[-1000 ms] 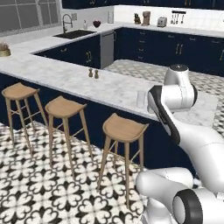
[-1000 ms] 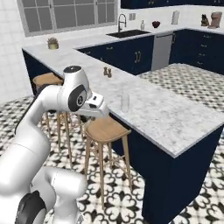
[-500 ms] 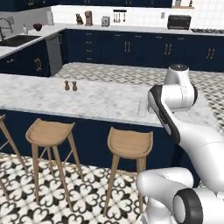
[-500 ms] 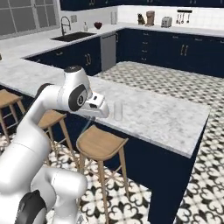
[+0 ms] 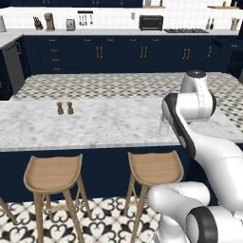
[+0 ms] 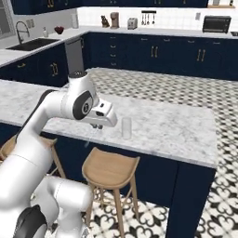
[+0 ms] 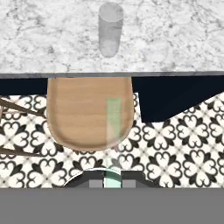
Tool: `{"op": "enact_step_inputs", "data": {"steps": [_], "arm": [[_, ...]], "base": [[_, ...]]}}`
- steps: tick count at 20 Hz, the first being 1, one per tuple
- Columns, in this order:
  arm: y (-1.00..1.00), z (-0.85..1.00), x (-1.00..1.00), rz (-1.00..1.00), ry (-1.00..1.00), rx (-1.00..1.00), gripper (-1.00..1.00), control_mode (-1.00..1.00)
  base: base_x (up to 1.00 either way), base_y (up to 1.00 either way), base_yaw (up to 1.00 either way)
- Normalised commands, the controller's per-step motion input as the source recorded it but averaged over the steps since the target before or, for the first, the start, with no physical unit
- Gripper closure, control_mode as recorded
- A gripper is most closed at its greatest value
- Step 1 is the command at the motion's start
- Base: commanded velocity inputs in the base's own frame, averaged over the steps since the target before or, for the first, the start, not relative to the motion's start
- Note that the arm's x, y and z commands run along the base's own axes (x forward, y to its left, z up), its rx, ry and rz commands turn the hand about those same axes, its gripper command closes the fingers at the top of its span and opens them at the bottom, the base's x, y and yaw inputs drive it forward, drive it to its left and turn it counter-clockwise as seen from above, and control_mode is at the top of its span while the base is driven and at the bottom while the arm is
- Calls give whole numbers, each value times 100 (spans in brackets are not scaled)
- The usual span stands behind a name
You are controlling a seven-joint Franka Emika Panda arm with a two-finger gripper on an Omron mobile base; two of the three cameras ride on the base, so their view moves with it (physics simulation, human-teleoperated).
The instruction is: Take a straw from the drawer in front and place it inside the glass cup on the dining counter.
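The glass cup point(image 6: 126, 128) stands upright near the front edge of the marble-topped dining counter point(image 6: 176, 125). In the hand view the glass cup point(image 7: 110, 28) is at the top, on the dining counter point(image 7: 175, 35). My gripper point(image 6: 97, 124) hangs short of the counter's front edge, in front of the cup, pointing down. It is shut on a pale green translucent straw point(image 7: 113, 124), which sticks out from the gripper point(image 7: 113, 183) over a stool seat. In the left base view my arm partly hides the glass cup point(image 5: 163, 127). The drawer is out of view.
Wooden stools point(image 5: 53, 172) point(image 5: 155, 167) point(image 6: 110, 168) stand against the counter's navy base. Two small brown shakers point(image 5: 65, 108) sit further left on the top. Navy cabinets with a toaster point(image 5: 70, 24) and a microwave point(image 5: 151, 22) line the back wall.
Both base views have swung and shifted, so the base has driven. The counter's end with the cup now lies straight ahead and nearer. The gripper has stayed shut.
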Motion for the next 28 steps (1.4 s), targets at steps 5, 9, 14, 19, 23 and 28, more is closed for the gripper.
{"op": "enact_step_inputs", "data": {"steps": [5, 9, 14, 19, 23, 28], "arm": [[0, 0, 0, 0, 0, 0, 100, 100], [0, 0, 0, 0, 0, 0, 100, 100], [0, 34, 18, -3, -11, 0, 100, -100], [-35, 41, 0, 7, -35, 1, 100, -100], [-32, 21, 22, 16, -31, 3, 100, -100], [-33, 6, 36, 24, -28, 10, 100, -100]], "base": [[100, 3, -22], [100, 14, -19], [17, 3, -3], [0, 0, 0], [0, 0, 0], [0, 0, 0]]}}
